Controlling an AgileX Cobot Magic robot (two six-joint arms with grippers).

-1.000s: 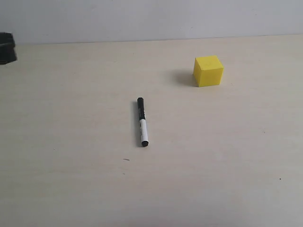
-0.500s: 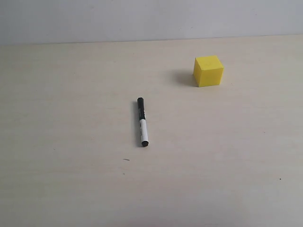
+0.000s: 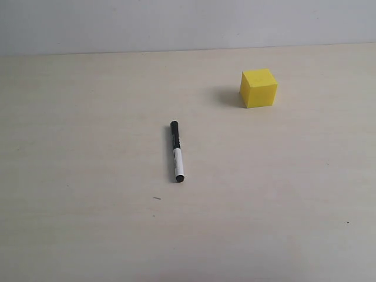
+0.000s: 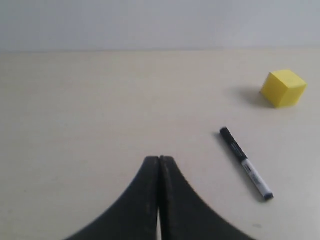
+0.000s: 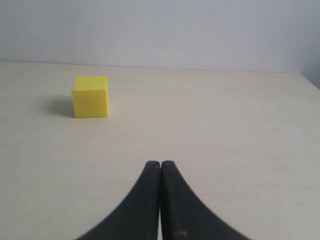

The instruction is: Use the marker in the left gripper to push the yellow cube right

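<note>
The marker (image 3: 176,151) lies flat on the desk (image 3: 76,235) near its middle, with its black cap toward the far edge and nothing touching it. The yellow cube (image 3: 258,88) sits apart from it, farther back and to the right. The left gripper (image 4: 159,161) hovers short of the marker, jaws pressed together on nothing. The right gripper (image 5: 160,164) also has its jaws pressed together and empty, with the cube well ahead of it.
</note>
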